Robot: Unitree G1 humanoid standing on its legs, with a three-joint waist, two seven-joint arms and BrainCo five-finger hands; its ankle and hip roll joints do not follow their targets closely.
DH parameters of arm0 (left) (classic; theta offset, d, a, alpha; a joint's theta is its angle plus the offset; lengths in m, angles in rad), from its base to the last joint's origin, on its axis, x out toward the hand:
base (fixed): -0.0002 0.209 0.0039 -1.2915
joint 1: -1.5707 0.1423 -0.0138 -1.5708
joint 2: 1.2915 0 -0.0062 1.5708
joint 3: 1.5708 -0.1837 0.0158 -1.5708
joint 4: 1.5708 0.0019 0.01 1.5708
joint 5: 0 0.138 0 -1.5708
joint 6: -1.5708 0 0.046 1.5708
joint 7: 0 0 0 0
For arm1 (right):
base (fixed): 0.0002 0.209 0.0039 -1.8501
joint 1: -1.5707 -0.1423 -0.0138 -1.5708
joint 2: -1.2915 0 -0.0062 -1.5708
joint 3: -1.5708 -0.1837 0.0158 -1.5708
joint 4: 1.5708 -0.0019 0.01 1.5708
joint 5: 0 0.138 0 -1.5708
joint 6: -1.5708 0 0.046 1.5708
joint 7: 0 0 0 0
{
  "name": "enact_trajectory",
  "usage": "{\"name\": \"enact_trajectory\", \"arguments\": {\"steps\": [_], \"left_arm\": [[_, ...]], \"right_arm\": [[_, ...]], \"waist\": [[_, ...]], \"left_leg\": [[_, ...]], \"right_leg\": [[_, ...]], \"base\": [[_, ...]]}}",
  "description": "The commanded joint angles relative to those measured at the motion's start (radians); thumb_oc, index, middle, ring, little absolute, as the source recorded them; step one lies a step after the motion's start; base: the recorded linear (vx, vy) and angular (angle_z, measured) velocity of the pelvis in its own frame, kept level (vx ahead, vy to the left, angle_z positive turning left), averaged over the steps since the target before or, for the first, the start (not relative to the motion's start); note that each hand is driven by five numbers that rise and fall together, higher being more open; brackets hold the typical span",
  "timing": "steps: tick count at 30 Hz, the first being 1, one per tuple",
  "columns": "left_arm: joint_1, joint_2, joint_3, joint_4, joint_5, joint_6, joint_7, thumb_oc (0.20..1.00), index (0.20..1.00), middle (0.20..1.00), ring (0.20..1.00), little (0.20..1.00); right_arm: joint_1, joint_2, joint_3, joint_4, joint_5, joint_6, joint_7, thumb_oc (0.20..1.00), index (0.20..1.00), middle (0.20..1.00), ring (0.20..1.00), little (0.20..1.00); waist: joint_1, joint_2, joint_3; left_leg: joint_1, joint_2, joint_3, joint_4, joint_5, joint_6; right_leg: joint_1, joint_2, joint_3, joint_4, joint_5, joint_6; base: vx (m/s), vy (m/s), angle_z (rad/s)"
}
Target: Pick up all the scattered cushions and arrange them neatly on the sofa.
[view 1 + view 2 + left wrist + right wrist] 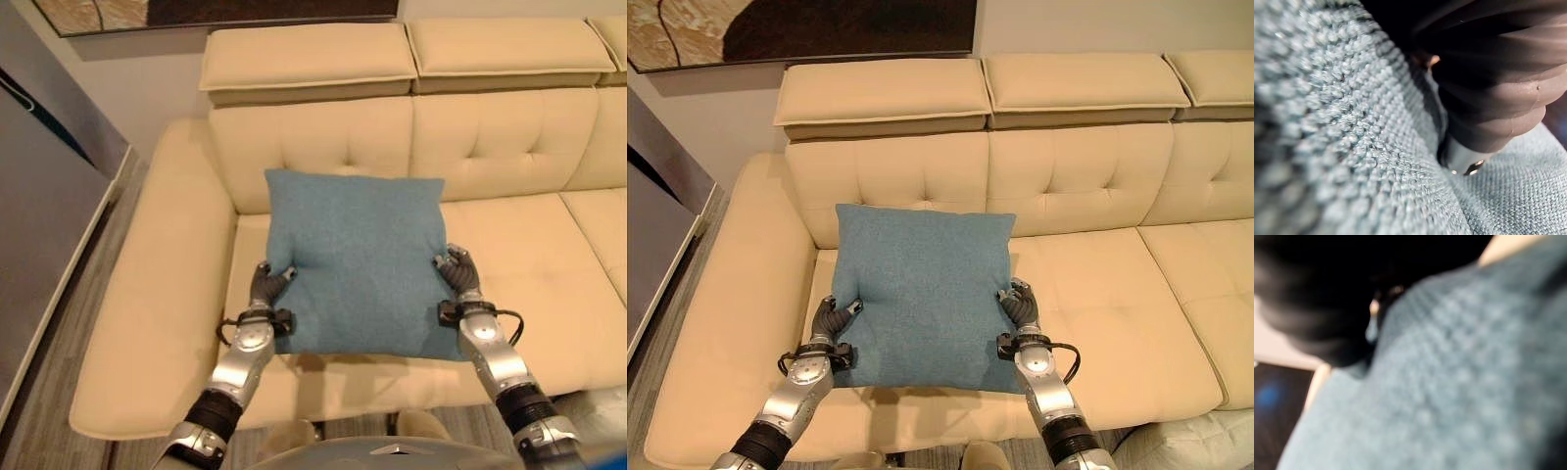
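A square blue cushion (pixel 353 259) is held between my two hands over the left seat of the cream sofa (pixel 549 255), its top edge reaching the backrest. My left hand (pixel 265 289) grips its left edge, thumb curled over the front face. At the opposite edge my right hand (pixel 458 272) clamps on in the same way. The fingers behind the cushion are hidden. Both wrist views look straight at the blue weave (pixel 1352 147), pressed close against each hand's dark cover. Whether the cushion's lower edge touches the seat I cannot tell.
The sofa's broad left armrest (pixel 157 294) lies beside my left arm. A grey panel (pixel 39 225) stands left of the sofa. A white soft thing (pixel 1200 441) lies on the floor at the lower right. The seats to the right are bare.
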Motion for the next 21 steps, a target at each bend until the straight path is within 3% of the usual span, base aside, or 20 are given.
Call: {"name": "enact_trajectory", "arguments": {"steps": [1,6,9,14,21], "left_arm": [[-0.146,-0.029,-0.069,-0.074,0.036,-0.097,0.007,0.2,0.2,0.2,0.2,0.2],[-0.252,-0.026,-0.093,-0.066,0.067,-0.102,0.038,0.2,0.2,0.2,0.2,0.2],[-0.467,-0.005,-0.109,-0.021,0.078,-0.133,0.116,0.2,0.2,0.2,0.2,0.2],[-0.677,0.05,-0.092,0.05,0.101,-0.153,0.188,0.2,0.2,0.2,0.2,0.2],[-0.87,0.085,-0.093,0.117,0.109,-0.175,0.26,0.2,0.2,0.2,0.2,0.2]], "right_arm": [[-0.124,0.018,0.017,-0.106,-0.042,-0.088,-0.006,0.2,0.2,0.2,0.2,0.2],[-0.212,-0.004,0.037,-0.114,-0.064,-0.094,-0.041,0.2,0.2,0.2,0.2,0.2],[-0.408,-0.02,0.071,-0.063,-0.088,-0.105,-0.126,0.2,0.2,0.2,0.2,0.2],[-0.632,-0.078,0.05,0.039,-0.086,-0.118,-0.213,0.2,0.2,0.2,0.2,0.2],[-0.863,-0.146,0.084,0.102,-0.156,-0.116,-0.303,0.2,0.2,0.2,0.2,0.2]], "waist": [[0.006,-0.032,-0.034],[-0.004,-0.02,0.011],[-0.007,-0.009,0.062],[0.0,0.005,0.068],[0.013,0.01,0.069]], "left_leg": [[-0.01,-0.021,-0.028,0.02,-0.058,-0.041],[-0.087,-0.007,-0.036,0.041,-0.045,-0.052],[-0.253,0.0,-0.05,0.076,-0.008,-0.065],[-0.368,0.0,-0.063,0.078,0.022,-0.081],[-0.433,-0.001,-0.084,0.045,0.053,-0.093]], "right_leg": [[-0.048,-0.027,-0.021,0.116,-0.042,0.085],[-0.106,-0.02,-0.044,0.124,-0.046,0.072],[-0.247,-0.023,-0.06,0.144,-0.024,0.064],[-0.349,-0.025,-0.068,0.143,-0.009,0.063],[-0.424,-0.022,-0.074,0.139,-0.005,0.065]], "base": [[-0.04,-0.083,0.11],[-0.1,-0.056,0.11],[-0.22,-0.049,0.05],[-0.05,-0.018,0.1],[0.01,-0.017,0.05]]}}
